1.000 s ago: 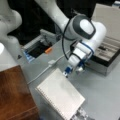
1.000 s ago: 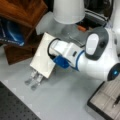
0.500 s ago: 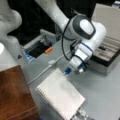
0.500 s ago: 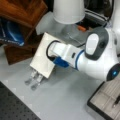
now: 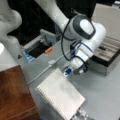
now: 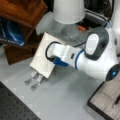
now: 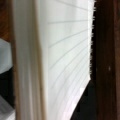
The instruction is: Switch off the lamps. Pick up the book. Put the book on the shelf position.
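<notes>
My jaws sit right at the near edge of the book [image 5: 61, 96], but I cannot tell how wide they stand or whether they pinch the cover yet; the gripper [image 5: 69, 72] is down at the top corner of the white pad in a front view, and in a front view [image 6: 53, 60] it presses in against the book's [image 6: 43, 55] side. From my wrist, the book [image 7: 67, 57] fills almost everything, lined pages and a thick stack edge very close, with the wire coils running along the right edge. My arm [image 5: 82, 32] bends down from the top of a front view, wrist folded low over the grey table [image 5: 102, 90]. The book sits propped up above that table, its metal stand [image 6: 33, 78] poking out beneath it. The wooden block [image 5: 15, 93] stands just beside the book at the left, its top bare. The lamp [image 6: 68, 11] stands behind the book, its shade dull grey-white. A grey case [image 5: 107, 56] sits beyond my wrist.
</notes>
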